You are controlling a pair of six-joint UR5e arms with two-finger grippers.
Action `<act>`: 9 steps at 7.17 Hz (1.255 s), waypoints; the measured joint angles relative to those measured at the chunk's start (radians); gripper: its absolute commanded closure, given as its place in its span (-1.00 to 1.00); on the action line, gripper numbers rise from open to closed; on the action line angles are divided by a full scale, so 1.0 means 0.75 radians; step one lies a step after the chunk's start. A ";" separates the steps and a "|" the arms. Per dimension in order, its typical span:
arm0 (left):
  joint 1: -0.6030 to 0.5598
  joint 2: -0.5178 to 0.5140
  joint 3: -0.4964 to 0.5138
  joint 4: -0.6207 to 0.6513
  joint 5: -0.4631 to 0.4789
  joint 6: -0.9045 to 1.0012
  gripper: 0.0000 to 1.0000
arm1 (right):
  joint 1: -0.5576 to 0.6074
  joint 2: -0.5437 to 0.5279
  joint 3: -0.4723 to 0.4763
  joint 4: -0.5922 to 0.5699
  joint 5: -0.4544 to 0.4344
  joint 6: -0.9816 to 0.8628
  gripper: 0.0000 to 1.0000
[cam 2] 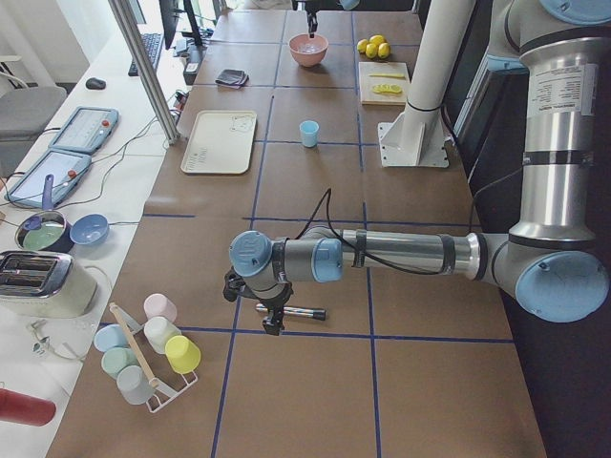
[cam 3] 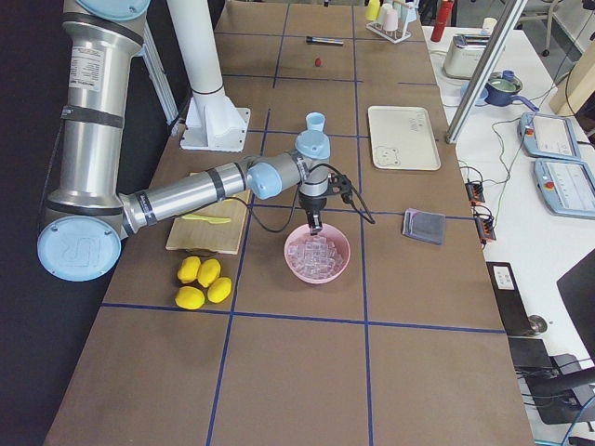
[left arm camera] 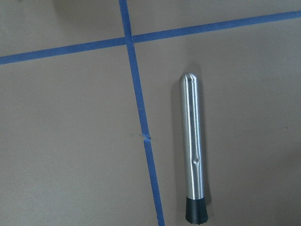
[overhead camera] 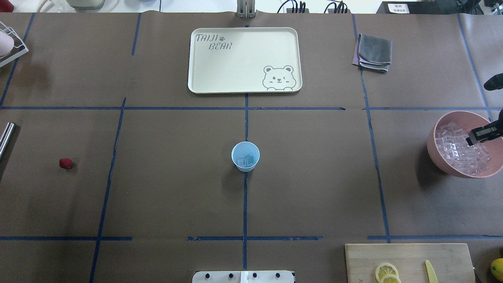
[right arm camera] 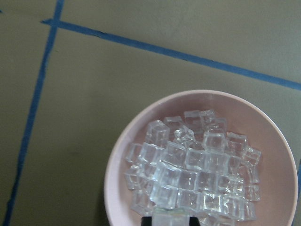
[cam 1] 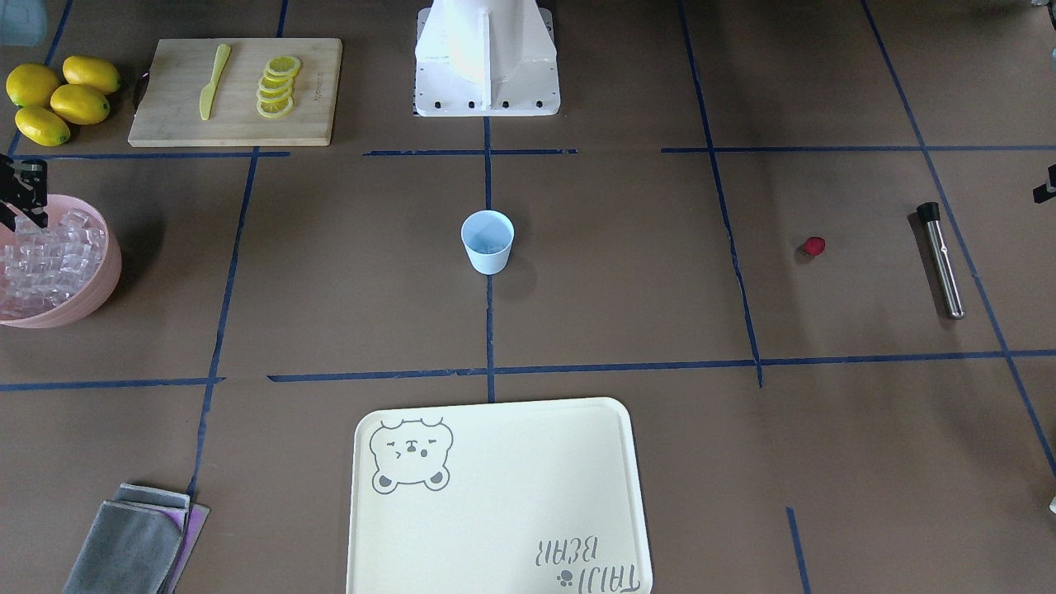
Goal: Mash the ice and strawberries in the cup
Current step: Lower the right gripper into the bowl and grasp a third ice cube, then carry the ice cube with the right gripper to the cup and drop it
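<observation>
Over the pink bowl (overhead camera: pixel 436 157) hangs the right gripper (overhead camera: pixel 472 140), pinched on one ice cube (right arm camera: pixel 171 219) by the look of the wrist view. The cup (overhead camera: pixel 245 156) stands mid-table, two cubes inside; the strawberry (overhead camera: pixel 65 163) lies well apart on the table. The danger: that slick cube squirts free on the carry, or a low drop tips the light cup. The left gripper (cam 2: pixel 270 320) hovers over the metal masher (left arm camera: pixel 194 150); whether it is open or closed I cannot tell.
</observation>
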 measured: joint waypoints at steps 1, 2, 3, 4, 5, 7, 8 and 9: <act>0.000 0.000 0.000 0.000 0.000 0.000 -1.00 | 0.000 0.063 0.031 -0.038 0.007 0.046 0.84; 0.000 0.000 -0.002 0.000 0.000 -0.001 -1.00 | -0.023 0.157 0.029 -0.047 0.012 0.159 0.79; 0.000 0.000 -0.005 0.000 0.000 -0.001 -1.00 | -0.095 0.284 0.011 -0.050 0.002 0.334 0.75; 0.000 -0.001 -0.008 0.000 0.000 -0.002 -1.00 | -0.218 0.426 -0.019 -0.056 -0.049 0.544 0.75; 0.000 -0.003 -0.009 0.000 0.000 -0.004 -1.00 | -0.368 0.568 -0.065 -0.062 -0.154 0.754 0.75; 0.000 -0.006 -0.010 0.000 0.000 -0.005 -1.00 | -0.627 0.876 -0.236 -0.144 -0.364 1.049 0.74; 0.000 -0.006 -0.010 0.000 0.000 -0.004 -1.00 | -0.711 1.019 -0.318 -0.220 -0.432 1.130 0.74; 0.000 -0.006 -0.010 0.000 0.000 -0.003 -1.00 | -0.769 1.129 -0.391 -0.262 -0.471 1.204 0.73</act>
